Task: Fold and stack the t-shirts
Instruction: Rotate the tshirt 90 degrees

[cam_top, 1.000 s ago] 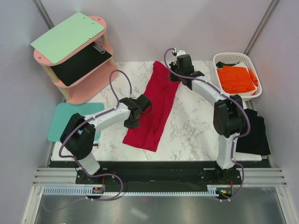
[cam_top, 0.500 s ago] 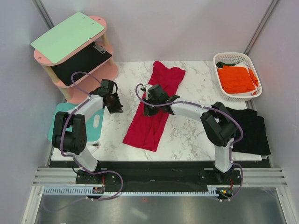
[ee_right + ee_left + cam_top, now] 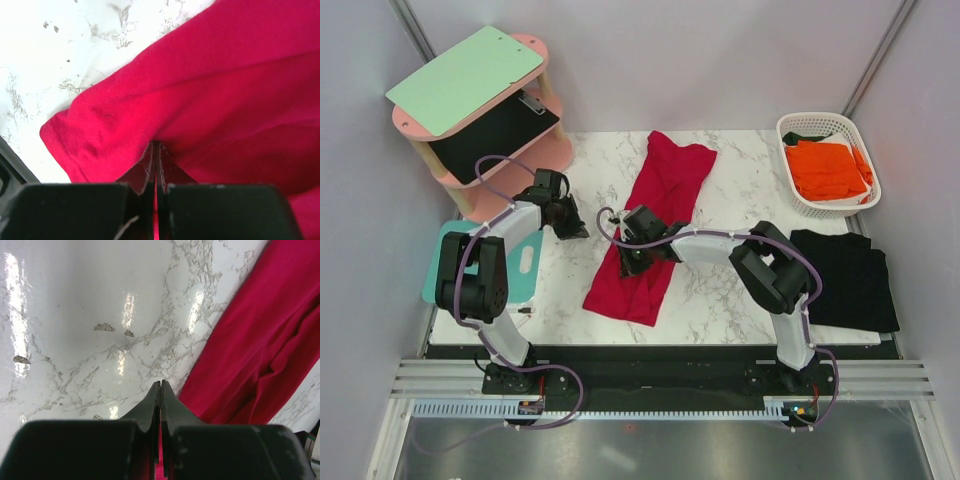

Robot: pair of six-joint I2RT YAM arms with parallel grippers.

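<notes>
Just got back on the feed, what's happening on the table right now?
The red t-shirt lies on the marble table, folded into a long strip. The right gripper is shut with its tips against the cloth; whether it pinches a fold is unclear. The left gripper is shut over bare table beside the shirt, holding nothing. The orange t-shirt sits in the white basket and the black t-shirt lies flat at the right. Nothing is stacked yet.
</notes>
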